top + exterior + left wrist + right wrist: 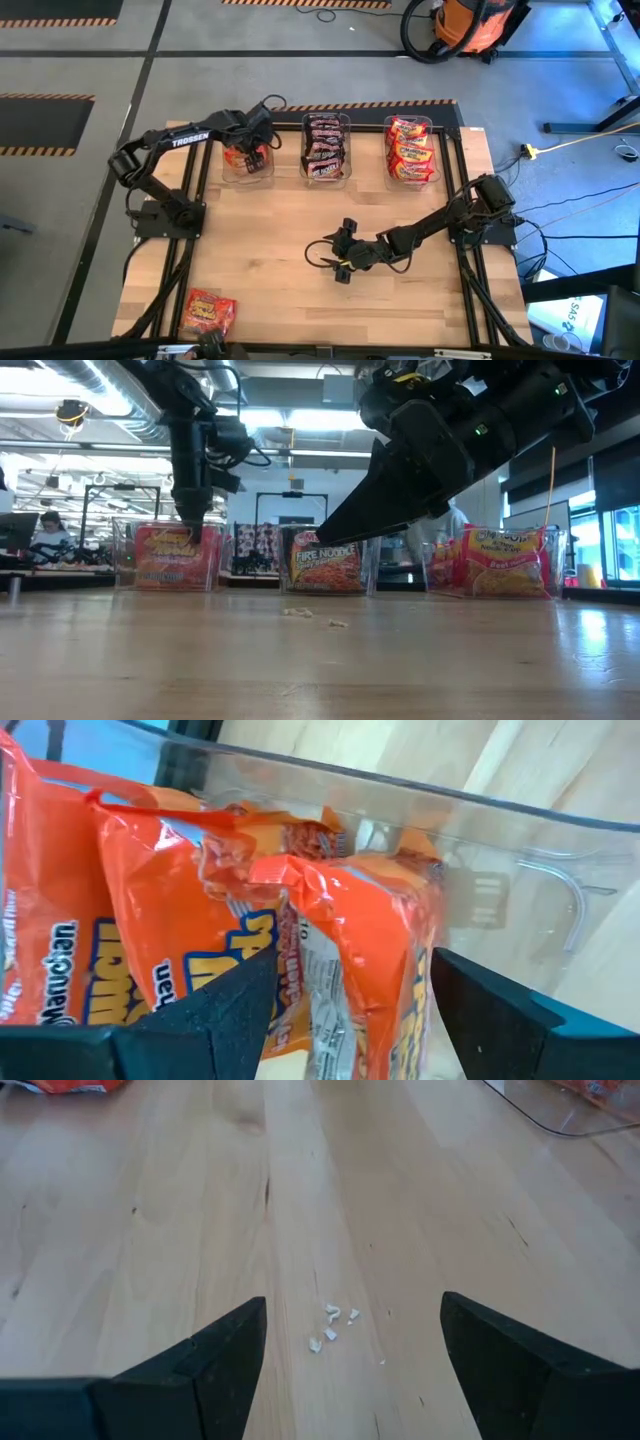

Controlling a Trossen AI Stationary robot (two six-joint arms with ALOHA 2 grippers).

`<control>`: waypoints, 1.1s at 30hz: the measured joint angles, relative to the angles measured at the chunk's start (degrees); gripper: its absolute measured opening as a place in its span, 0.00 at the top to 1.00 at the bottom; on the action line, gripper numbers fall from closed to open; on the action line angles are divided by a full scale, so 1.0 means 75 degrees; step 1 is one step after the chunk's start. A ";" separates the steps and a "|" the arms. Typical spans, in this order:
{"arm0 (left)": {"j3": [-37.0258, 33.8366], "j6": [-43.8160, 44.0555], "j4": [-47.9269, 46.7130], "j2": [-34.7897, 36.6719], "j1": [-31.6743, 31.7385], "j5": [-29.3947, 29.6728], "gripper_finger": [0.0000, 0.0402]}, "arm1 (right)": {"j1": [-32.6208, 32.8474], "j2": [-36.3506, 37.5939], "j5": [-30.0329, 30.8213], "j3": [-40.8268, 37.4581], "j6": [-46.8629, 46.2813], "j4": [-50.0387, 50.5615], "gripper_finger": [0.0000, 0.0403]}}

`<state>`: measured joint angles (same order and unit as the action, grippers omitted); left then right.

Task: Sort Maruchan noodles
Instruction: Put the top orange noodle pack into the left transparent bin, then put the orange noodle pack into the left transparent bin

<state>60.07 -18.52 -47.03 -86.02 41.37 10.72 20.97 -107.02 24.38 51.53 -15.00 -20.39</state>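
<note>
Packets point(412, 152) in three bins point(326, 176)

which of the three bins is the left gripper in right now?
The leftmost clear bin, holding orange-red packets. The left gripper sits open inside it; the middle bin and right bin have no gripper over them.

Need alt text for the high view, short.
Overhead view of a wooden table with three clear bins of noodle packets along its far edge. The left tool is over the left bin; the right tool, open, hovers above mid-table. One orange packet lies alone at the near left corner.
</note>
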 joint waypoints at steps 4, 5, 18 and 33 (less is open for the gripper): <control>0.0000 0.0049 0.0104 -0.0003 -0.0028 -0.0043 0.36 | 0.0000 0.0000 0.0000 0.0000 -0.0008 -0.0048 0.31; 0.0000 0.0076 0.0142 -0.0003 -0.0041 -0.0041 0.36 | 0.0000 0.0000 -0.0001 0.0000 -0.0013 -0.0047 0.31; 0.0414 0.1900 -0.0147 0.2103 -0.1344 -0.0179 0.36 | 0.0003 0.0000 -0.0146 0.0000 0.0035 -0.0049 0.31; -0.0230 0.6748 0.0336 0.3092 -0.6451 -0.1498 0.36 | 0.0009 0.0000 -0.0665 -0.0003 0.0039 -0.0078 0.31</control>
<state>58.35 32.09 -44.51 -62.83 -7.01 -0.52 21.04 -107.02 19.39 51.51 -14.71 -20.97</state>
